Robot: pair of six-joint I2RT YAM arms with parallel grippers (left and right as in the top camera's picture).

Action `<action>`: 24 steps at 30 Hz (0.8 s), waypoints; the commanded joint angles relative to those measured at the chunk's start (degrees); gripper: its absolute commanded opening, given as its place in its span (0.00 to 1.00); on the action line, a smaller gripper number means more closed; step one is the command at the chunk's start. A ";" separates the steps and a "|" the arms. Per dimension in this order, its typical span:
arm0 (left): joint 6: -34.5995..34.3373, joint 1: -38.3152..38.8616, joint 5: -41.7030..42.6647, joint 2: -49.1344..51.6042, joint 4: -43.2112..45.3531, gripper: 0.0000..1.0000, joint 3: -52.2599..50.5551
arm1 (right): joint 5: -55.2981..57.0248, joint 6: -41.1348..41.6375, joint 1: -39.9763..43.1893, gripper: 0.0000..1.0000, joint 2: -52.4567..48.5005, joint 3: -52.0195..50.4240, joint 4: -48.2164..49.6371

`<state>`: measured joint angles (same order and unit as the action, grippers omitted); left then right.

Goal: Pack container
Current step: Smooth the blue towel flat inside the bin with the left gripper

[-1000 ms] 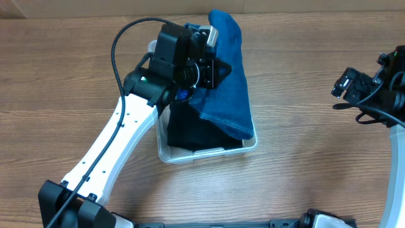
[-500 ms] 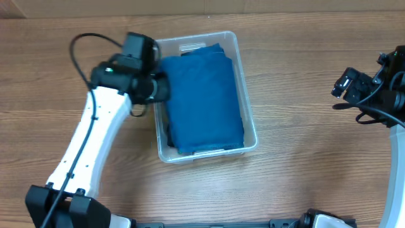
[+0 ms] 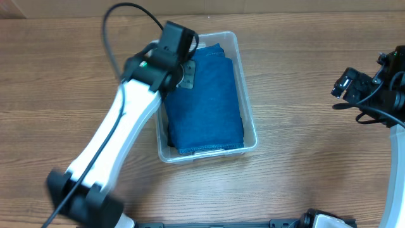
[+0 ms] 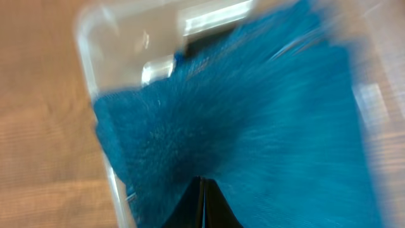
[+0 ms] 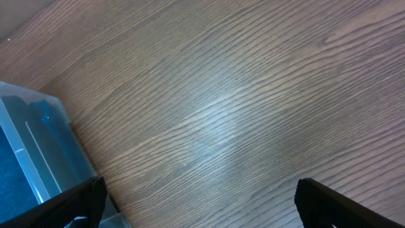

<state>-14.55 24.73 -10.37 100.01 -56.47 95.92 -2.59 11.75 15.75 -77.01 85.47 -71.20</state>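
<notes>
The clear plastic container [image 3: 250,121] sits mid-table and holds a folded blue denim cloth [image 3: 212,111] that fills it. My left gripper [image 3: 185,71] hovers over the cloth at the container's far left part. In the left wrist view its fingers [image 4: 204,204] are pressed together with nothing between them, just above the blurred blue cloth [image 4: 278,126] and near the container's rim [image 4: 87,57]. My right gripper [image 3: 349,85] is at the table's right side, away from the container. In the right wrist view it [image 5: 199,190] is wide open and empty over bare wood, with the container's corner [image 5: 38,145] at the left.
The table is brown wood [image 3: 316,164]. The left arm's white link [image 3: 114,139] slants across the table left of the container. A black cable [image 3: 111,38] loops above the left wrist.
A second ago the left gripper held the blue cloth over the container. The cloth now lies flat inside. The gripper swung out to the left, then back over the container's far left part.
</notes>
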 commanded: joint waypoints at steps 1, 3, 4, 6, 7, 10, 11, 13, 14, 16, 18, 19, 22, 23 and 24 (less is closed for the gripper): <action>-2.56 -1.27 -3.32 14.60 -4.04 0.04 -0.33 | -0.11 0.07 0.07 1.00 0.50 0.09 0.11; -3.69 -1.46 -2.10 21.07 -4.70 0.04 -0.31 | -0.11 0.07 0.07 1.00 0.50 0.09 0.09; -3.67 -1.49 -1.62 23.26 -5.05 0.04 -0.28 | -0.11 0.07 0.07 1.00 0.50 0.09 -0.07; -3.67 -1.46 -2.01 22.84 -6.60 0.04 0.55 | -0.15 0.07 0.07 1.00 0.50 0.09 -0.09; -3.67 -1.46 -2.29 21.11 -8.37 0.04 2.71 | -0.15 0.07 0.07 1.00 0.50 0.09 -0.07; -3.69 -0.92 -1.97 12.20 -10.60 0.04 12.09 | -0.17 0.07 0.07 1.00 0.50 0.09 -0.02; -3.69 -0.68 -1.60 9.57 -9.81 0.04 14.03 | -0.17 0.07 0.07 1.00 0.48 0.09 -0.02; -3.45 0.24 -0.07 4.48 -6.71 0.04 15.52 | -0.52 0.07 0.07 1.00 0.48 0.09 0.22; -3.30 0.87 0.55 4.52 -6.73 0.04 15.39 | -0.76 0.07 0.07 1.00 0.50 0.09 0.24; -1.92 1.90 5.03 6.51 -6.21 0.04 14.08 | -0.74 0.07 0.07 1.00 0.48 0.09 0.37; -2.19 2.97 9.27 11.13 -4.90 0.04 11.54 | -0.74 0.04 0.07 1.00 0.48 0.09 0.35; -2.19 3.48 11.56 13.99 -4.63 0.04 11.04 | -0.74 0.07 0.07 1.00 0.48 0.09 0.35; -3.74 4.33 15.76 27.82 -6.25 0.06 11.02 | -0.74 0.04 0.07 1.00 0.48 0.09 0.11; -3.63 4.28 17.86 30.51 -6.78 0.07 11.02 | -0.74 0.04 0.07 1.00 0.48 0.09 -0.04; -3.45 3.85 19.74 32.63 -8.17 0.06 11.04 | -0.74 0.04 0.07 1.00 0.48 0.09 -0.07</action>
<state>-17.67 28.51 2.17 123.81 -61.52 109.95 -2.83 11.79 15.75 -77.01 85.47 -71.37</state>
